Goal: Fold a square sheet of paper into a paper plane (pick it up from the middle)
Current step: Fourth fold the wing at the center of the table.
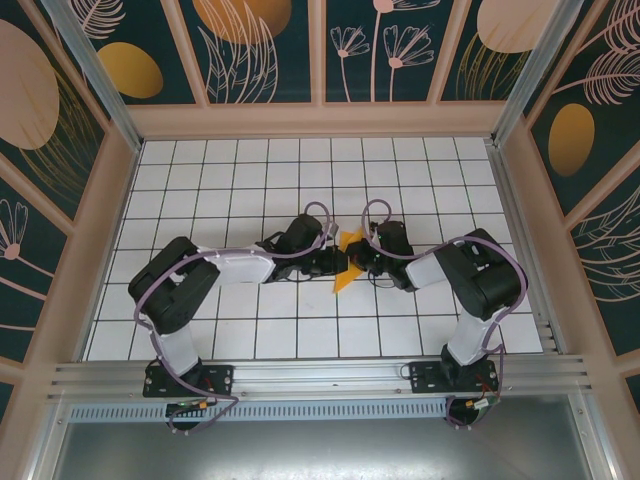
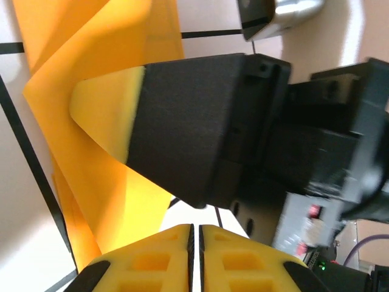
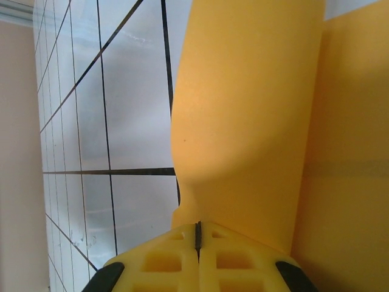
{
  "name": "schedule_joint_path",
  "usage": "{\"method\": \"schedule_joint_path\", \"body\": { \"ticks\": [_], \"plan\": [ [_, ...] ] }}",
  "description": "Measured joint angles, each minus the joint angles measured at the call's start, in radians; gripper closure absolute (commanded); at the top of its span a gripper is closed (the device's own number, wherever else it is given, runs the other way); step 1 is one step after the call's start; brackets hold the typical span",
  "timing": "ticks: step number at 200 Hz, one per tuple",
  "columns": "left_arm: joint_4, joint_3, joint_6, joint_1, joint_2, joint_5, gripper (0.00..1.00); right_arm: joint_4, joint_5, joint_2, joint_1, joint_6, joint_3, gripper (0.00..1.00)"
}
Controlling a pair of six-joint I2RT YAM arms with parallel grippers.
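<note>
On the left of the top view, the left arm (image 1: 200,275) reaches across the white gridded counter (image 1: 250,180) toward the middle, where the left claw (image 1: 336,262) meets the orange-yellow sheet of paper (image 1: 343,277). The sheet is folded into a narrow, pointed shape. It lies on the counter's centre tiles, between the two claws. In the left wrist view the left claw (image 2: 196,230) has its yellow fingers drawn together with only a thin slit between them. The paper (image 2: 91,48) curves just beside them, and I cannot tell whether any of it is caught there. Right of the sheet, the right claw (image 1: 358,262) faces the left one, almost touching it. In its own wrist view the right claw (image 3: 197,226) is pressed closed, its tips on the paper (image 3: 255,121), which lies on the counter (image 3: 134,109). The right arm (image 1: 470,270) bends back toward the right.
</note>
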Motion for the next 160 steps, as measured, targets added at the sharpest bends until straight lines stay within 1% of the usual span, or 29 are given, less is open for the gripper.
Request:
{"method": "schedule_joint_path", "body": {
  "ticks": [39, 110, 130, 160],
  "plan": [
    [0.016, -0.005, -0.01, -0.005, 0.059, -0.004, 0.88, -0.006, 0.0, -0.001, 0.001, 0.0, 0.004, 0.93],
    [0.005, -0.028, -0.011, -0.005, 0.063, -0.026, 0.9, -0.019, 0.0, -0.003, 0.001, 0.0, 0.009, 0.93],
    [0.003, -0.034, -0.005, -0.005, 0.072, -0.026, 0.95, -0.04, 0.001, -0.006, 0.001, -0.001, 0.017, 0.92],
    [0.043, -0.062, 0.002, -0.004, 0.08, -0.016, 0.98, -0.115, 0.002, -0.022, 0.001, -0.009, 0.042, 0.92]
  ]
}}
